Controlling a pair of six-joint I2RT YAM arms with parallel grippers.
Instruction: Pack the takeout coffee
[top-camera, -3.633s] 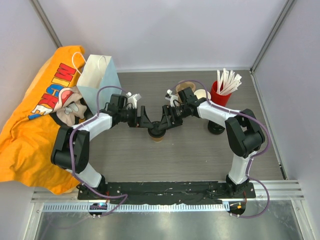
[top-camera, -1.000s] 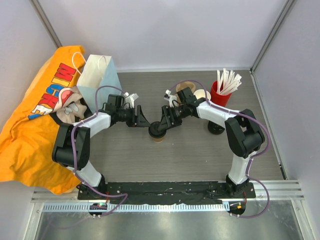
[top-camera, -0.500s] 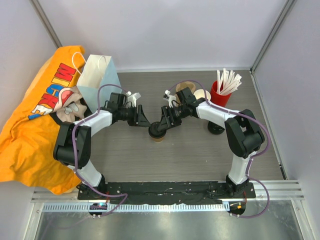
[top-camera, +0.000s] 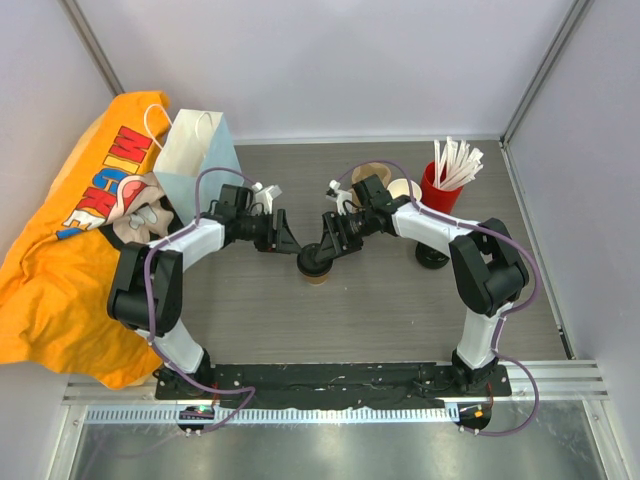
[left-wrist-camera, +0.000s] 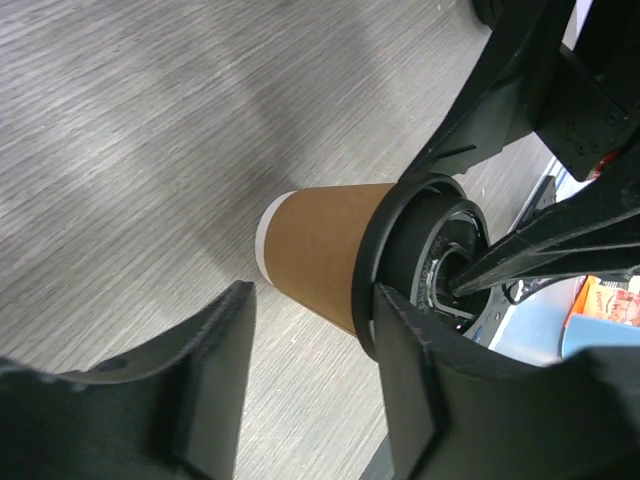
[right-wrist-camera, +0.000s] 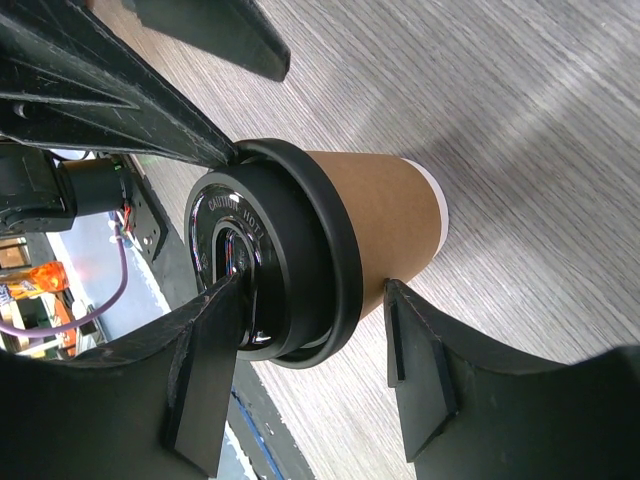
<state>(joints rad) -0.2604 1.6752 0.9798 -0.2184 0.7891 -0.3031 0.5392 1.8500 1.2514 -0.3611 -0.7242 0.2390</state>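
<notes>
The coffee cup (top-camera: 315, 268) stands upright near the middle of the bench (top-camera: 380, 310), with its black lid (right-wrist-camera: 270, 260) on. The right claw (right-wrist-camera: 315, 290) reaches in from 2 o'clock with its jaws partly spread. One finger lies over the lid's top and the other beside the brown wall, with no clamp visible. The left claw (left-wrist-camera: 312, 300) comes from 10 o'clock, also spread, with one finger touching the lid's rim. Farther out at 10 o'clock a pale paper bag (top-camera: 195, 150) stands against an orange cloth (top-camera: 60, 280). At 2 o'clock is a red cup (top-camera: 440, 190) of white sticks
</notes>
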